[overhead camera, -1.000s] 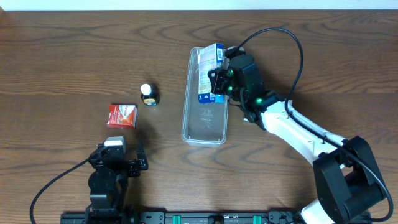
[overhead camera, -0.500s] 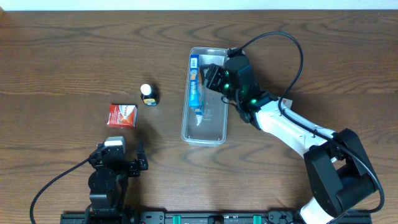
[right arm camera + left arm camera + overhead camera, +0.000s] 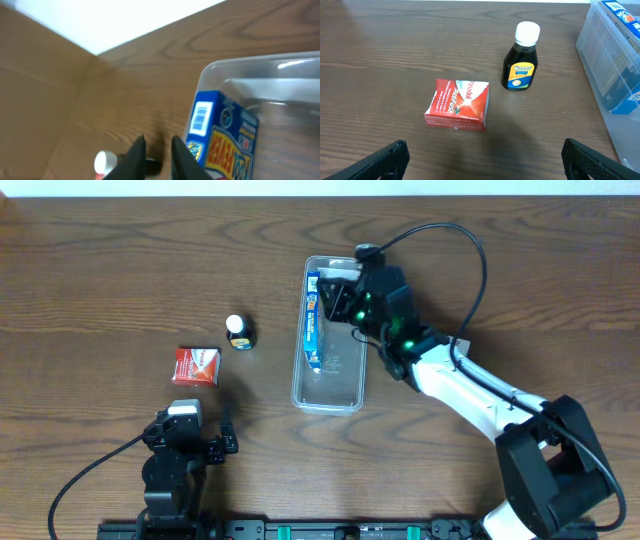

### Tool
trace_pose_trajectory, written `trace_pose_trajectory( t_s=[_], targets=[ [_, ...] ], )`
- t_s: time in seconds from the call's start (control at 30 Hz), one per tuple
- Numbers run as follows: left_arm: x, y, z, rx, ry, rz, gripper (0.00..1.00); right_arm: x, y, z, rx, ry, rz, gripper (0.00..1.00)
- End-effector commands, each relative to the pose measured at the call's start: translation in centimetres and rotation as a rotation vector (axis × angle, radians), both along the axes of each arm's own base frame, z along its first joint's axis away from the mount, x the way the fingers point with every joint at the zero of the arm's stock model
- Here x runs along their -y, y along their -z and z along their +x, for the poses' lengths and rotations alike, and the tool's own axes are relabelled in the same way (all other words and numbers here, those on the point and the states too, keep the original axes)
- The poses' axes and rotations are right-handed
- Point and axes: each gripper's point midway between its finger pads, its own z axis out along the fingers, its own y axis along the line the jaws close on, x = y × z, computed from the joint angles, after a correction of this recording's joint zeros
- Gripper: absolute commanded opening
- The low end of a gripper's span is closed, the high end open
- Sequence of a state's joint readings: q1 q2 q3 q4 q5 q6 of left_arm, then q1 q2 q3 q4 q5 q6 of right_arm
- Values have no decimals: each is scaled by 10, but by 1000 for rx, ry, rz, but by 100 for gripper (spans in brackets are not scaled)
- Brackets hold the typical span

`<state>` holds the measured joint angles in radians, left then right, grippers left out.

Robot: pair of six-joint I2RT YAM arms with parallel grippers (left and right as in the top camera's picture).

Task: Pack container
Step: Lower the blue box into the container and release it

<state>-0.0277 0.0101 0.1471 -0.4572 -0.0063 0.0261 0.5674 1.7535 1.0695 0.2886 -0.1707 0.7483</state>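
Observation:
The container (image 3: 335,375) is a long clear plastic tray standing in the middle of the table. A blue box (image 3: 313,320) lies inside it along its left wall, also seen in the right wrist view (image 3: 225,145). My right gripper (image 3: 338,295) hovers over the container's far end, shut with nothing between its fingers (image 3: 157,137). A red box (image 3: 197,365) and a small dark bottle with a white cap (image 3: 238,332) sit on the table to the container's left. My left gripper (image 3: 188,430) stays near the front edge, wide open (image 3: 490,156), just short of the red box (image 3: 457,104).
In the left wrist view the bottle (image 3: 521,57) stands beyond the red box, and the container's wall (image 3: 610,65) rises at the right. The right arm's black cable (image 3: 470,250) arcs over the table to the right of the container.
The right gripper had the blue box over the container a second ago. It let the box go, and the box now lies in the container. The jaws have shut again.

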Motion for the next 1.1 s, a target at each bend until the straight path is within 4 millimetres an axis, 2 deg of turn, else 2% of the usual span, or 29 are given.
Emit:
trace_pose_trajectory(
  t_s=[0.0, 0.27, 0.53, 0.67, 0.8, 0.97, 1.07],
  targets=[
    [-1, 9, -2, -26, -6, 0, 98, -11, 10, -2, 43, -4, -77, 1],
    [-1, 9, -2, -26, -6, 0, 98, -19, 52, 1, 3, 4, -122, 1],
    [-1, 9, -2, -26, -6, 0, 98, -10, 74, -5, -71, -11, -175, 1],
    [-1, 9, -2, -26, -6, 0, 98, 0, 87, -12, -139, -13, -212, 1],
    [-1, 9, -2, -26, -6, 0, 98, 14, 80, -12, -159, 4, -224, 1],
    [-1, 9, -2, -26, -6, 0, 98, 34, 50, -13, -107, 6, -267, 1],
    [-1, 9, -2, -26, -6, 0, 98, 51, 45, -18, -119, 33, -322, 1]
  ],
)
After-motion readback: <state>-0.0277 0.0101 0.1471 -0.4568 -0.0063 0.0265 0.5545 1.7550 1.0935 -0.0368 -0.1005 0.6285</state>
